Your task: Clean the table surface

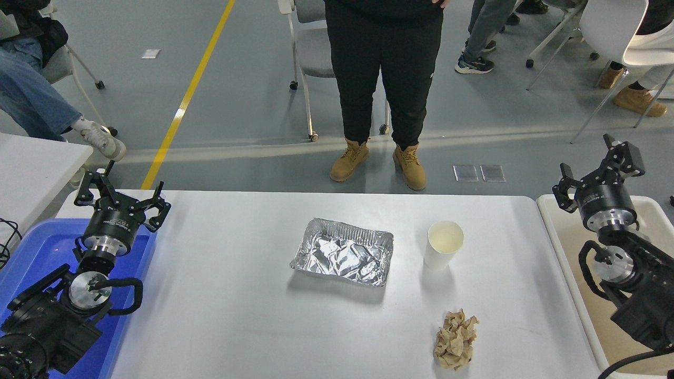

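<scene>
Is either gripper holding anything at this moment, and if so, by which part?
Nothing is held. The left gripper over the blue tray and the right gripper over the beige tub are both open and empty.

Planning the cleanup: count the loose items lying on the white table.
3. A foil tray at the table's centre, a paper cup upright to its right, and a crumpled brown paper near the front edge below the cup. None looks hidden.
</scene>
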`<action>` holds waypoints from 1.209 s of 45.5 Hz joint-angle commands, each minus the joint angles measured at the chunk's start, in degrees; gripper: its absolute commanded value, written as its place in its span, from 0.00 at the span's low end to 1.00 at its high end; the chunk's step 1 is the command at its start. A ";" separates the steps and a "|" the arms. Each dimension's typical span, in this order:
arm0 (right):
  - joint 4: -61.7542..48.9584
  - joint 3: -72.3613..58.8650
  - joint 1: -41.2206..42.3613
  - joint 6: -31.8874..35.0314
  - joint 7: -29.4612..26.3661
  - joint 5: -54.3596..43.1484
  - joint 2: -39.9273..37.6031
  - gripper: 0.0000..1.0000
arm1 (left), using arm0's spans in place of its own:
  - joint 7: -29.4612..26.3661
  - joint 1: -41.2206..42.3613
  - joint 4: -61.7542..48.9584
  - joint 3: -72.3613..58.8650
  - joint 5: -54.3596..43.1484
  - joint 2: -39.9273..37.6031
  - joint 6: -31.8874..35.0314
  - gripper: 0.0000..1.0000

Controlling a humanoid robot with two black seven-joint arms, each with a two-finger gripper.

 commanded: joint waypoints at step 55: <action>0.29 -78.82 43.45 19.30 -12.09 -50.60 7.58 0.98 | 0.00 0.00 -0.04 0.00 0.00 0.00 -0.05 1.00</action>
